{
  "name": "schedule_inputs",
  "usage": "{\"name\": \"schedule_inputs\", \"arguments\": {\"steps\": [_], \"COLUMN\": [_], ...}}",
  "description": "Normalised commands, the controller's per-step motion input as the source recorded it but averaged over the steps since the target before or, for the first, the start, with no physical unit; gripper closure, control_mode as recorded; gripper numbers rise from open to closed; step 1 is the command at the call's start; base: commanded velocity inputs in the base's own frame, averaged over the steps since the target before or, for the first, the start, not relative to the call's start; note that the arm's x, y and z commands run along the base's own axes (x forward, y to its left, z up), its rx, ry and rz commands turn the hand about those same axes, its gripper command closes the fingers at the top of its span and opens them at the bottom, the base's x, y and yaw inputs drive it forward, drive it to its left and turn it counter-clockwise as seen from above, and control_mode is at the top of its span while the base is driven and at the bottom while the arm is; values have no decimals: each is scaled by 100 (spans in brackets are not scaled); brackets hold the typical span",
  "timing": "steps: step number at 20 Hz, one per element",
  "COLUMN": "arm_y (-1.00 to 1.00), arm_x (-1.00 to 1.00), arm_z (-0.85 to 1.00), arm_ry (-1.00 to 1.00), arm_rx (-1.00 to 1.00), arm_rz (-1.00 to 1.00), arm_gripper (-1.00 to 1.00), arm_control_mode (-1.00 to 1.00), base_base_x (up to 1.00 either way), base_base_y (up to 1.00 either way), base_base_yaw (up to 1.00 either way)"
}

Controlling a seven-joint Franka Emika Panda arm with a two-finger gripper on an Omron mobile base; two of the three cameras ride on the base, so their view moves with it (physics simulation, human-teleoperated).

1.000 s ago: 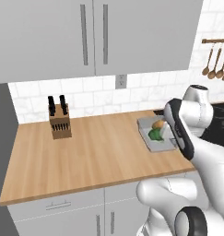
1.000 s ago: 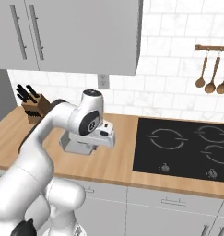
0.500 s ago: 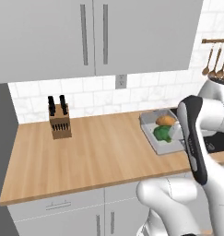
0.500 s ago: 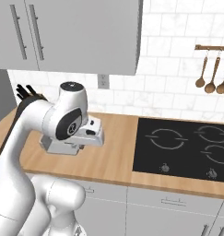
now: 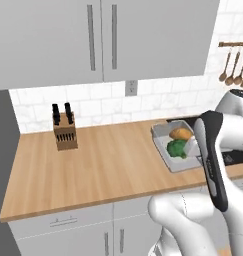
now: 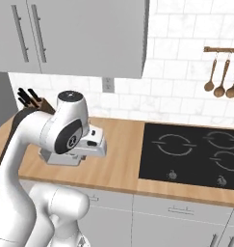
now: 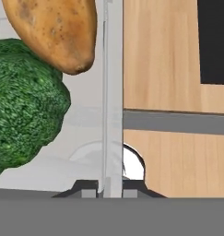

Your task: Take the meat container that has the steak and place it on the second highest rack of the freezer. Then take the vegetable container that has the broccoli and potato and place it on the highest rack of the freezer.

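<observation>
Container point(image 5: 177, 161): clear shallow tray at the right end of the wooden surface point(image 5: 98, 165), close to the front edge and just left of the black hob point(image 6: 195, 154); seen from the left it appears slightly raised off the wood, though I cannot tell for sure; in the right base view the arm's wrist and gripper hide most of it.
Broccoli point(image 5: 177, 148): dark green floret inside the tray, on the near side; in the hand view it point(image 7: 26, 101) lies against the left of the tray wall.
Potato point(image 5: 181, 134): orange-tan lump in the same tray, behind the broccoli and touching it; in the hand view point(image 7: 56, 30) it overlaps the floret's top.
End effector point(image 7: 109, 191): clenched on the tray's thin upright side wall; one dark tip each side of the wall, pressed against it; it grips at the tray's right edge.
Arm: bent over the tray from the right in the left base view; dark forearm panel running down toward the cabinet fronts.
Knife block point(image 5: 64, 132): wooden, black handles up, by the tiled wall, well apart from the tray to its left.
Utensils point(image 6: 219, 72): spoons hanging from a wall rail above the hob.
Wall cabinets point(image 5: 100, 37): grey doors with bar handles, closed.
</observation>
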Motion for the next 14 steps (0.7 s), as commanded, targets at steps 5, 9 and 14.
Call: {"name": "schedule_inputs", "arguments": {"steps": [5,9,14], "arm_y": [0,0,0], "arm_x": [0,0,0], "arm_z": [0,0,0], "arm_ry": [0,0,0], "arm_rx": [0,0,0], "arm_rz": [0,0,0], "arm_gripper": [100,100,100], "arm_control_mode": [100,100,100], "base_base_x": [-94,-60,-37], "base_base_y": [72,100,100], "base_base_yaw": [15,34,71]}}
